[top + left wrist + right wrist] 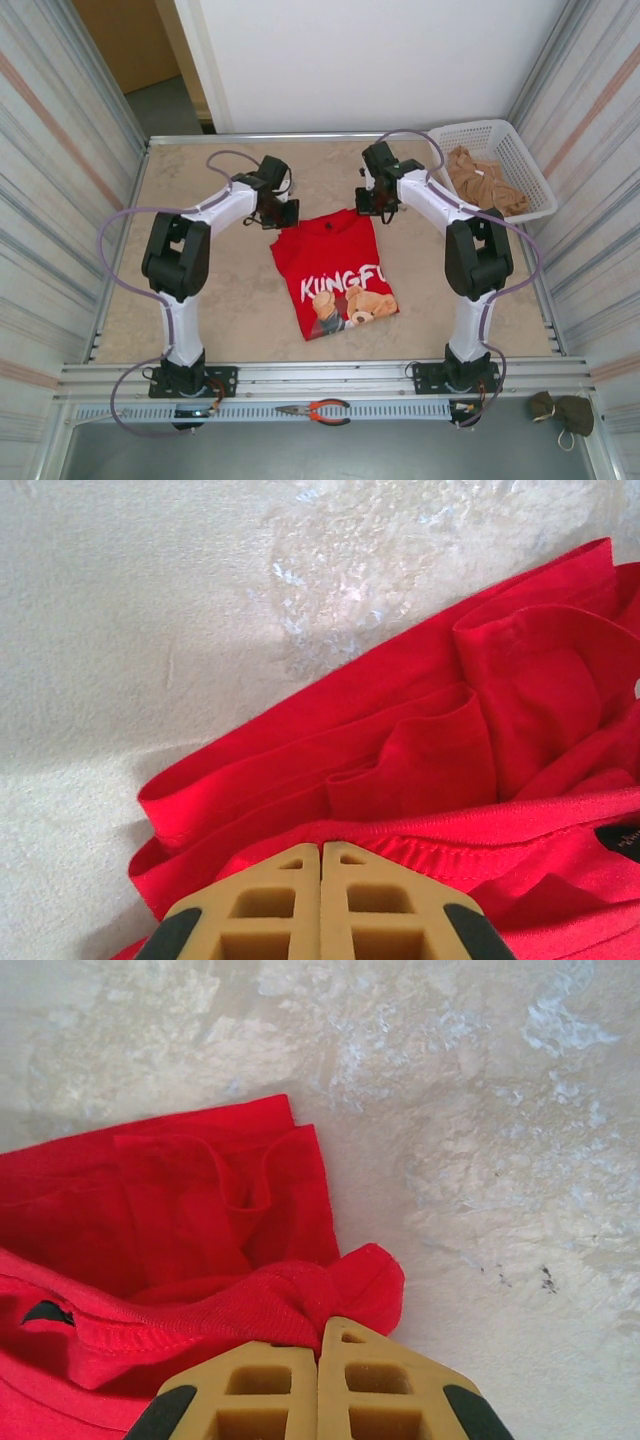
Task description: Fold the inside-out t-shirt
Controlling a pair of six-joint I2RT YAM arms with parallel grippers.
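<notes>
**Top external.** We are looking down from above and behind the arm bases, facing the far wall and taking in the whole table (240, 300), with the red t-shirt (335, 270) at its centre.

**Left wrist.** We are looking from very close past the left gripper (320, 845), low in the view, onto folded shirt layers and bare table beyond.

**Right wrist.** We are viewing, equally close, past the right gripper (320, 1322) onto a bunched shirt corner.

All three views are sharing the shirt's far edge.
</notes>
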